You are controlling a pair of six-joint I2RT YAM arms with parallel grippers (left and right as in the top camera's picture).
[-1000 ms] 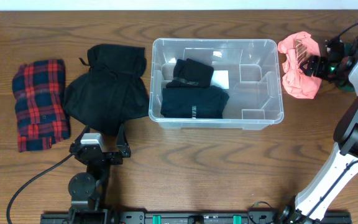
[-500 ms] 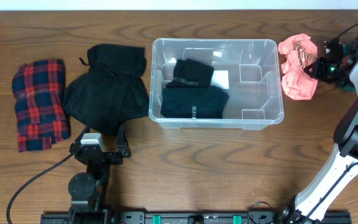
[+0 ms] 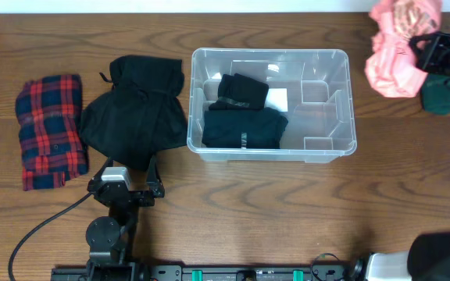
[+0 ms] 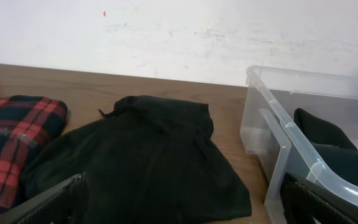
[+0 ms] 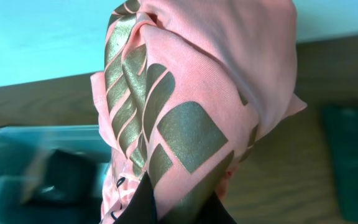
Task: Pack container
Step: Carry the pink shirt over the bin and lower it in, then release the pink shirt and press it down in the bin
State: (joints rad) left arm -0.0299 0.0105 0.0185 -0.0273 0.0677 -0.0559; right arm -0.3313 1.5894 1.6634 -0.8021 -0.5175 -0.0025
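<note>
Red-and-navy plaid cloth [image 3: 51, 131] lies folded at the left end of the worktop [image 3: 287, 203], with a heaped black garment [image 3: 135, 112] just beside it. At that heap's near edge sits the left tool [image 3: 125, 186], its fingers [image 4: 61, 200] spread wide and holding nothing. Next comes the container [image 3: 351, 101], upright at mid-worktop. Two folded black pieces [image 3: 244, 129] lie in its left half, and a white label [image 3: 278, 99] shows beside them. At the far right, the right tool [image 3: 422, 48] carries a pink garment [image 3: 397, 47] with a metallic print. Cloth hides most of the grip, but it appears clamped on the fabric. A dark green item [image 3: 446, 94] lies just beside it.
</note>
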